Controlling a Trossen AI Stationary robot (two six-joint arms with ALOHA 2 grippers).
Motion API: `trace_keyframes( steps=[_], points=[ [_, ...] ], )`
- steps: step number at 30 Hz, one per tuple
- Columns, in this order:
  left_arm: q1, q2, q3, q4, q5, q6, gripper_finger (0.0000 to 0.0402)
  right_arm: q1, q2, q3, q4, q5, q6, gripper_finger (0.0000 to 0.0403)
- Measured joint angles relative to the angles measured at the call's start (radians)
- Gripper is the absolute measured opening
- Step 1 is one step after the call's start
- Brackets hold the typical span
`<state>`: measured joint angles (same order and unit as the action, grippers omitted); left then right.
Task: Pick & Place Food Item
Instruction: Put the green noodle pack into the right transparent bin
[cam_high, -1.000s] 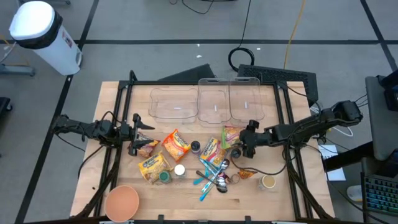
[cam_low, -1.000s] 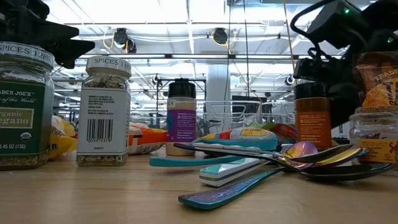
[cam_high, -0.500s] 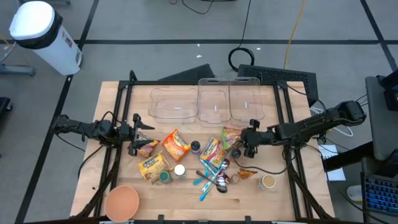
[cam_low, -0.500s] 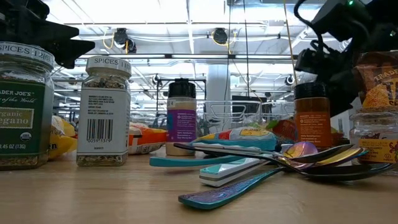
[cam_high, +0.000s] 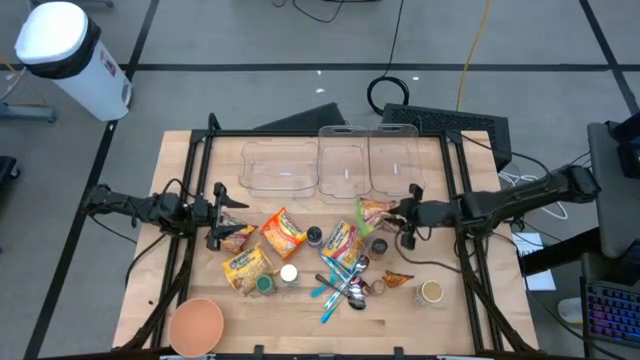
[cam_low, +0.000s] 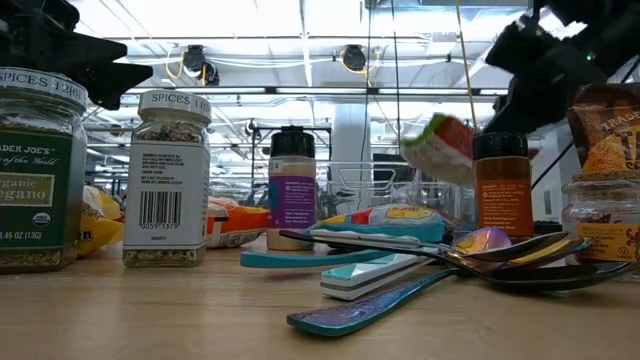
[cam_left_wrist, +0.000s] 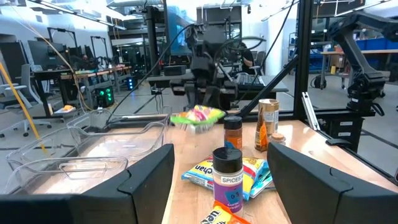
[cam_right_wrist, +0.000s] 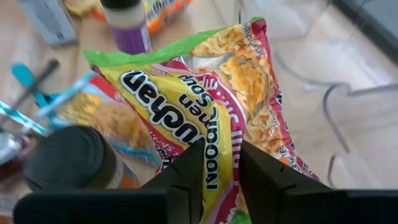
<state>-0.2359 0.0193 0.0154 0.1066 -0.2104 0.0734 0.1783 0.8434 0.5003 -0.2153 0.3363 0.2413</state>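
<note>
High view: left gripper spread, held well up at frame's left-centre beside snack packets. Clear bins upper centre of bench. Right gripper right of centre, pinching ramen soup packet, lifted over spice jars.

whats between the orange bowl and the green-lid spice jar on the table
Bare wood only, per the high view: nothing lies between the orange bowl and the green-lid jar.
</note>
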Motion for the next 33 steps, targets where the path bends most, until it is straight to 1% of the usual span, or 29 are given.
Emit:
trace_keyframes(
  steps=[7, 10, 13, 19, 20, 22, 24, 26, 29, 33],
  points=[
    [0.0, 0.0, 0.0, 0.0, 0.0, 0.0, 0.0267, 0.0, -0.117, 0.0, 0.045, 0.009, -0.056, 0.0079],
    [0.0, 0.0, 0.0, 0.0, 0.0, 0.0, 0.0267, 0.0, -0.148, 0.0, 0.1, 0.063, -0.1, 0.0079],
    [0.0, 0.0, 0.0, 0.0, 0.0, 0.0, 0.0267, -0.002, -0.161, 0.0, 0.177, 0.173, -0.162, 0.0079],
    [0.0, 0.0, 0.0, 0.0, 0.0, 0.0, 0.0267, -0.019, -0.149, 0.0, 0.3, 0.508, -0.269, 0.0077],
    [0.0, 0.0, 0.0, 0.0, 0.0, 0.0, 0.0267, -0.036, -0.145, 0.0, 0.315, 0.551, -0.284, 0.0076],
    [0.0, 0.0, 0.0, 0.0, 0.0, 0.0, 0.0267, -0.085, -0.14, 0.0, 0.327, 0.583, -0.285, 0.0073],
    [0.0, 0.0, 0.0, 0.0, 0.0, 0.0, 0.0267, -0.151, -0.132, 0.0, 0.332, 0.572, -0.256, 0.007],
    [0.0, 0.0, 0.0, 0.0, 0.0, 0.0, 0.0267, -0.228, -0.122, 0.0, 0.331, 0.528, -0.224, 0.0066],
    [0.0, 0.0, 0.0, 0.001, 0.0, 0.0, 0.0267, -0.359, -0.1, 0.0, 0.329, 0.412, -0.181, 0.0059],
    [0.0, 0.0, 0.0, 0.0, 0.0, 0.0, 0.0267, -0.536, -0.044, 0.0, 0.3, 0.205, -0.089, 0.0053]
  ],
)
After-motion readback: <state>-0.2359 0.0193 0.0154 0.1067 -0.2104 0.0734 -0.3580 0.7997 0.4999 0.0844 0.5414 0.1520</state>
